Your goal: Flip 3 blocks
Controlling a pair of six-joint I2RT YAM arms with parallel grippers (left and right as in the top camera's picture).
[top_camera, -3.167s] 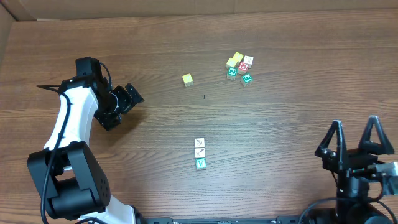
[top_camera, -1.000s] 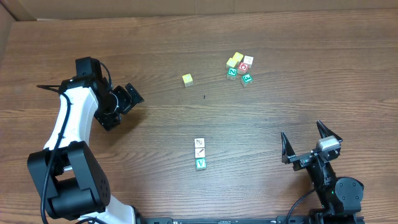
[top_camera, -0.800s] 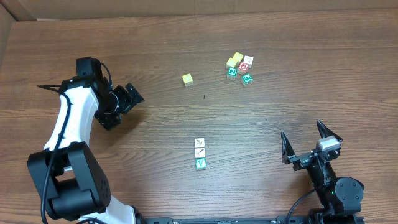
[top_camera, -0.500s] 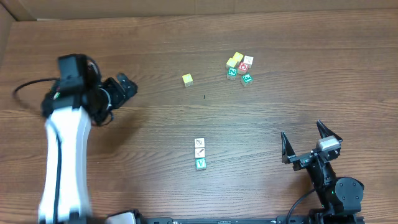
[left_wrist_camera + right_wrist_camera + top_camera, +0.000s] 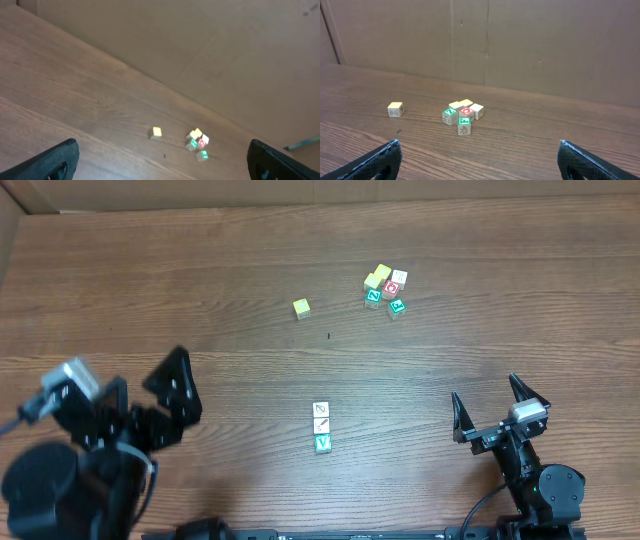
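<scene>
While blocks (image 5: 321,427) stay put, left claw (image 5: 161,155) withdrew.

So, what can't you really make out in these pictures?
Three lined-up blocks: markings too small overhead; outside both wrist views.
Left gripper: blurred overhead; only fingertips show at the left wrist view's bottom corners.
Far cluster: letters tiny in the left wrist view.

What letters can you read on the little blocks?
"V": on the teal block, at the near end of the row of three.
"Z": on the left green block in the pile.
"F", likely: on the front green block in the pile.
Too blurred: a round letter on the red block, and a mark on the lone yellow block.
Too small: marks on the white blocks.
</scene>
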